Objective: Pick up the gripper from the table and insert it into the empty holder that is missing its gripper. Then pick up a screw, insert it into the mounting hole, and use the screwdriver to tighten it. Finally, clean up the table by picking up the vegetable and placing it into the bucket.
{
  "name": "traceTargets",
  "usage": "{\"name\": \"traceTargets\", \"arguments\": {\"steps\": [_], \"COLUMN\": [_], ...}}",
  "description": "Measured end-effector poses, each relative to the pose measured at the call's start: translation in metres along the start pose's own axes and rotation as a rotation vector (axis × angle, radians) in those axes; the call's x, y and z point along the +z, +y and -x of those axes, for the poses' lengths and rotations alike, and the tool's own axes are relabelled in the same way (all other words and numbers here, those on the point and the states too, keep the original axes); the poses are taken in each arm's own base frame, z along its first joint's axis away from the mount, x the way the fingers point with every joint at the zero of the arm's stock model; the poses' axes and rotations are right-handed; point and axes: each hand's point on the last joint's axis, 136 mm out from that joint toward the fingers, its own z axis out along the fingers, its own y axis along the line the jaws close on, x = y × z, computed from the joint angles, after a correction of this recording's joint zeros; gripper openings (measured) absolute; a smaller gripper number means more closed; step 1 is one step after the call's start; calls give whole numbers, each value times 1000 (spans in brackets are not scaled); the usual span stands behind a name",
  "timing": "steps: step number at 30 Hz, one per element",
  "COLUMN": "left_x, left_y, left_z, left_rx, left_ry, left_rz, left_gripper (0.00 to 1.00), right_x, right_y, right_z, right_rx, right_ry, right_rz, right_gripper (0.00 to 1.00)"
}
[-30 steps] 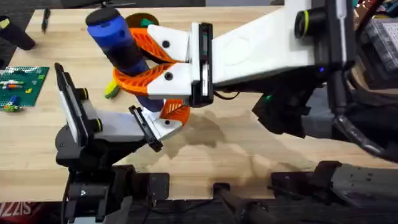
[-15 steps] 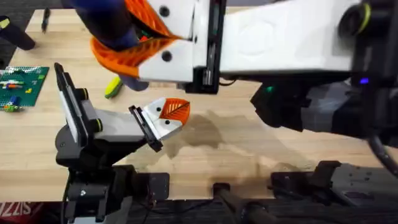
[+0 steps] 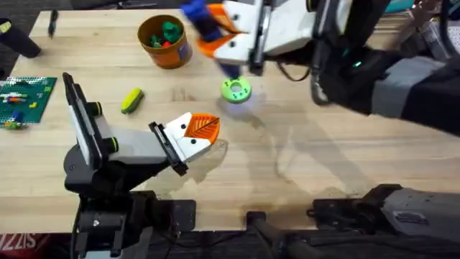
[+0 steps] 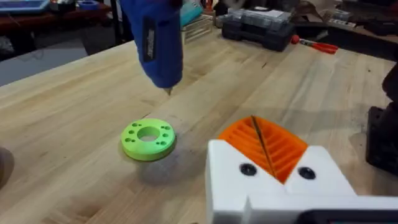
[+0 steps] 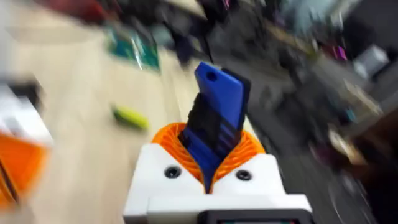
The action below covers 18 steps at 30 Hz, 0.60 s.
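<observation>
The right pincer [image 3: 215, 32] is clamped on the blue screwdriver [image 3: 201, 18], its orange pads pinching the barrel on both sides, as the right wrist view shows [image 5: 214, 134]; it carries the tool above the far middle of the surface, bit pointing down near the lime-green disc [image 3: 236, 91]. Gripped around the body like this, the tool hangs roughly upright, which probably suits either setting it down or bringing the bit to a screw. In the left wrist view the screwdriver's tip [image 4: 166, 90] hangs just above the wood, beyond the disc and clear of it. The left pincer [image 3: 195, 133] rests low toward the near left of the surface with its orange pads [image 4: 264, 146] pressed together and nothing between them; it looks parked, out of the other arm's way. The vegetable [image 3: 131, 100], yellow with a green side, lies loose on the surface toward the left edge, well apart from both pincers and not far from the bucket [image 3: 164, 42], which stands upright near the far edge with green and red toys already in it. With the yellow piece not yet in the bucket, the clean-up step seems open, and the left arm is the nearer one to it. The holder and its mounting hole cannot be told apart from the arms' own white blocks here.
</observation>
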Motion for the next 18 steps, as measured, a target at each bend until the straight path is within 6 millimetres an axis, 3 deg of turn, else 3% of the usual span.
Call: {"name": "traceTargets", "arguments": {"steps": [4, 5, 14, 18], "left_x": [0, 0, 0, 0], "left_y": [0, 0, 0, 0], "left_z": [0, 0, 0, 0], "left_rx": [1, 0, 0, 1], "left_ry": [0, 0, 0, 0], "left_rz": [0, 0, 0, 0], "left_gripper": [17, 17, 17, 17], "right_x": [-28, -48, -101, -114], "right_y": [-22, -36, -77, -81], "right_z": [-61, -93, -152, -186], "right_rx": [-59, -163, -527, -586], "right_ry": [215, 357, 716, 833], "right_rz": [-50, -86, -141, -104], "right_gripper": [26, 26, 26, 26]}}
